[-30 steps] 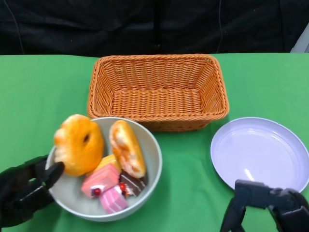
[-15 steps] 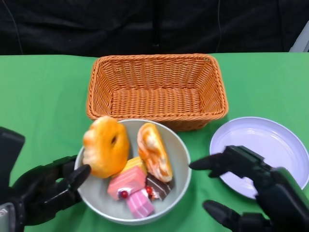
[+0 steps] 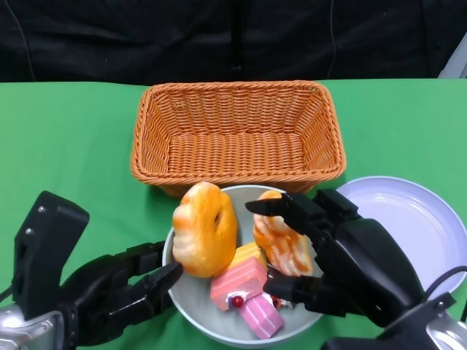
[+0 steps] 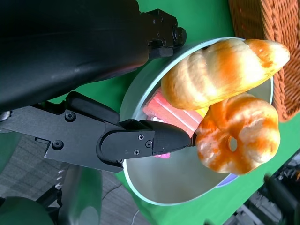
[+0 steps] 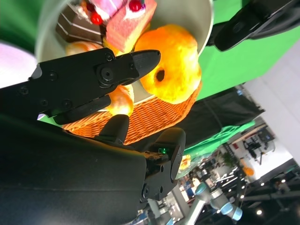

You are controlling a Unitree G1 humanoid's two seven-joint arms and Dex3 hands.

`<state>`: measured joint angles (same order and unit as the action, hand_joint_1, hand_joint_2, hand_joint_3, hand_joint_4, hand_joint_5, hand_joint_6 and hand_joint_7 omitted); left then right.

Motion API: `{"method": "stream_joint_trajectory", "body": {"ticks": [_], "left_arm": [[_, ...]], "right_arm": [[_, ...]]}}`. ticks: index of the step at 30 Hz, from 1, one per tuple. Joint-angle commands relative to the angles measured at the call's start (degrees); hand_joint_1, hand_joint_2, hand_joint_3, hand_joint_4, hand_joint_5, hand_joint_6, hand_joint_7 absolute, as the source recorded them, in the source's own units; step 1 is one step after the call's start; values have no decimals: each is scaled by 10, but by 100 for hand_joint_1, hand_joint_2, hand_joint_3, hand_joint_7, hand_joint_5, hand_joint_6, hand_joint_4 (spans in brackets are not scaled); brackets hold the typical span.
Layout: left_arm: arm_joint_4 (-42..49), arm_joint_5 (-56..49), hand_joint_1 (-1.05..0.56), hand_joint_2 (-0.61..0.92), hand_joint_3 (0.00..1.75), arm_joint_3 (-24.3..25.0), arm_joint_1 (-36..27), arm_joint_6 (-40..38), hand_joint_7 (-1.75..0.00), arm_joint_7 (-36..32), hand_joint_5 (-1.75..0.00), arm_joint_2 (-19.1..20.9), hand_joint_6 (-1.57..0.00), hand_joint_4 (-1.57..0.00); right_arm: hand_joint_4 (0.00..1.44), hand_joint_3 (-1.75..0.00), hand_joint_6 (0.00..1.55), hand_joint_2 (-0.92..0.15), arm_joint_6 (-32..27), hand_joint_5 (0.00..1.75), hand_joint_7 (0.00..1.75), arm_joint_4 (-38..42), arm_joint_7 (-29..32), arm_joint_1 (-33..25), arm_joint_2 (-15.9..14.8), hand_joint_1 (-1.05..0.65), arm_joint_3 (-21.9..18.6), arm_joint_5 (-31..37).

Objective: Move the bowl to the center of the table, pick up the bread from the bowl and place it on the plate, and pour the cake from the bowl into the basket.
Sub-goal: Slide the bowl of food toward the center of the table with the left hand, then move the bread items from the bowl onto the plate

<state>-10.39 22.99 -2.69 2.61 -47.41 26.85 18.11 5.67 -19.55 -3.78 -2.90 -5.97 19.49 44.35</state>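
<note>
The left hand (image 3: 120,295) is open at the near-left rim of the smooth pale grey bowl (image 3: 195,315). The right hand (image 3: 343,255) hangs over the bowl's right side, fingers spread, holding nothing. Inside lie a glossy golden ring-shaped bread (image 3: 205,229), a ridged orange-glazed loaf (image 3: 279,239) and pink and brown cake slices (image 3: 246,290). Just behind on the green bench (image 3: 66,146) is the woven orange basket (image 3: 236,135); right, a flat pale purple plate (image 3: 408,226).

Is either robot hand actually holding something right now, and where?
The left hand is open at the bowl's near-left rim, holding nothing. The right hand reaches over the bread, grip unclear.
</note>
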Motion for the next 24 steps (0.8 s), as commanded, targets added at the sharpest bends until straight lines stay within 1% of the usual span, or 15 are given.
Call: {"method": "stream_joint_trajectory", "body": {"ticks": [1,5,12,18,22,23,24], "left_arm": [[-9,1,-60,92,37,-5,0,-2,-1,4,-4,3,-4,-5],[-16,-3,-62,92,32,-12,-5,-1,-1,0,-5,4,-6,-6],[-29,-23,-60,92,36,-23,-14,12,-2,-9,-8,4,-8,-10],[-35,-28,-58,92,39,-26,-15,12,-4,-16,-12,-4,-13,-17],[-36,-29,-59,92,39,-27,-14,12,-4,-17,-13,-5,-15,-18],[-40,-37,-58,92,39,-32,-15,21,-4,-18,-13,-1,-15,-19],[-51,-46,-58,92,39,-40,-16,27,-5,-22,-15,2,-17,-22]], "right_arm": [[2,-1,18,-92,-5,97,54,30,37,20,1,-53,3,20],[0,-6,18,-92,-8,94,51,90,88,54,-14,-55,9,70],[0,-7,19,-92,-23,93,48,175,139,96,-45,-58,28,143],[1,-5,25,-92,-28,94,41,209,146,111,-69,-60,38,156],[3,-4,28,-92,-29,93,38,214,149,115,-75,-59,43,152],[10,-3,32,-91,-26,91,37,224,149,118,-77,-56,47,150],[30,-2,44,-89,-9,75,29,250,160,123,-77,-50,49,136]]}}
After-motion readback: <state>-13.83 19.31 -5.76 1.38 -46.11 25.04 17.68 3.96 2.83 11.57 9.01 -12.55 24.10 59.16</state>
